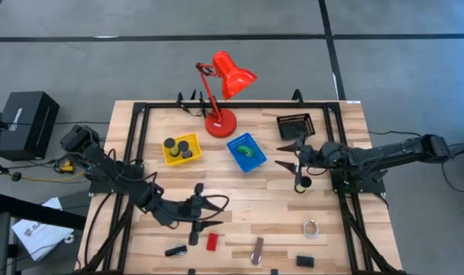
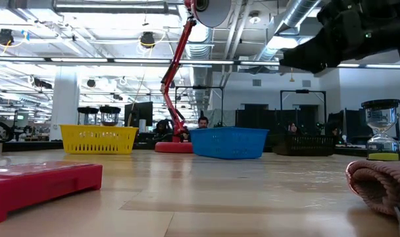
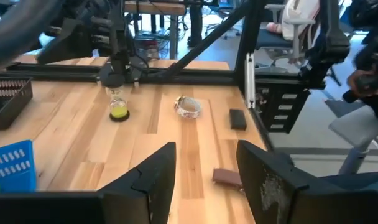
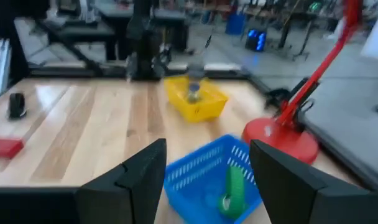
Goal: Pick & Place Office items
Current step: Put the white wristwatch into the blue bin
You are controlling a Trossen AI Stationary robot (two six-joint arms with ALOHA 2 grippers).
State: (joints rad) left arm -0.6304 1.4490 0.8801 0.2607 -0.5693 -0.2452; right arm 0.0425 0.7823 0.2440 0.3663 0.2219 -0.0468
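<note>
My left gripper (image 1: 211, 212) (image 3: 204, 149) hovers open over the near-left part of the table, holding nothing. Close by lie a red block (image 1: 212, 242), small black pieces (image 1: 175, 250) (image 1: 199, 189), a brown-silver bar (image 1: 257, 250) (image 3: 227, 177), a silvery ring (image 1: 311, 228) (image 3: 188, 107) and a black block (image 1: 305, 260) (image 3: 237, 118). My right gripper (image 1: 287, 153) (image 4: 207, 149) is open and empty beside the blue tray (image 1: 246, 151), in which a green piece (image 4: 235, 183) lies. Black-capped hourglasses (image 1: 182, 147) sit in the yellow tray (image 1: 171, 159).
A red desk lamp (image 1: 220, 114) stands at the far edge, between the yellow tray and the black mesh tray (image 1: 294, 124). An hourglass with yellow sand (image 1: 301, 183) (image 3: 119, 102) stands under the right arm. A black frame (image 1: 240, 105) borders the table. Bare wood lies mid-table.
</note>
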